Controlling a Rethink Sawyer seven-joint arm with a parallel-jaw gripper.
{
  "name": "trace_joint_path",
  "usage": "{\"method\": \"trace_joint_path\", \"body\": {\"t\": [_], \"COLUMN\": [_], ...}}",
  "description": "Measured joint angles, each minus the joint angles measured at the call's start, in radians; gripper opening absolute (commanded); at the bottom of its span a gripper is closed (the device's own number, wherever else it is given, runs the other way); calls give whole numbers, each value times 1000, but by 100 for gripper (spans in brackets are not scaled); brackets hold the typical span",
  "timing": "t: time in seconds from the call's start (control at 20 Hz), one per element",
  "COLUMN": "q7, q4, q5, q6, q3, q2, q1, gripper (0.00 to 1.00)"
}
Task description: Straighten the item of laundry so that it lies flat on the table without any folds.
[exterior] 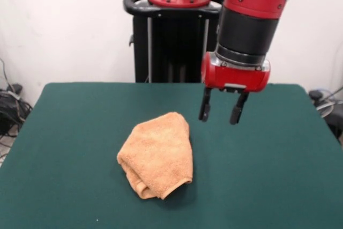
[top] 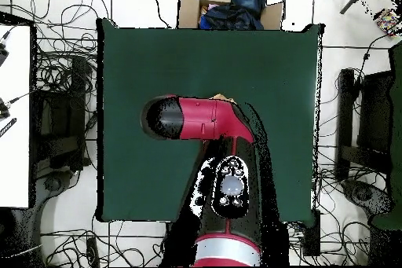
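The orange-tan towel [exterior: 158, 156] lies crumpled and folded over itself in a rounded heap near the middle of the dark green table [exterior: 268, 175]. Its stripe bands and tag do not show. My gripper [exterior: 220, 114] hangs open and empty above the table, to the right of the towel's far edge and clear of it. In the overhead view the red arm [top: 200, 117] covers the gripper and nearly all of the towel; only a small corner of towel [top: 221, 97] peeks out at the arm's far side.
The black pedestal [exterior: 171, 41] stands at the table's far edge. In the overhead view a cardboard box with dark clothes [top: 232, 5] sits beyond the far edge, and cables lie on the floor around the table.
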Motion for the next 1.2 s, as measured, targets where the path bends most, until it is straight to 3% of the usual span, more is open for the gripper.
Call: {"method": "trace_joint_path", "body": {"t": [1.2], "q7": [0], "q4": [-12], "q5": [3], "q6": [-1], "q3": [-7], "q2": [92], "q1": [-36], "gripper": [100]}}
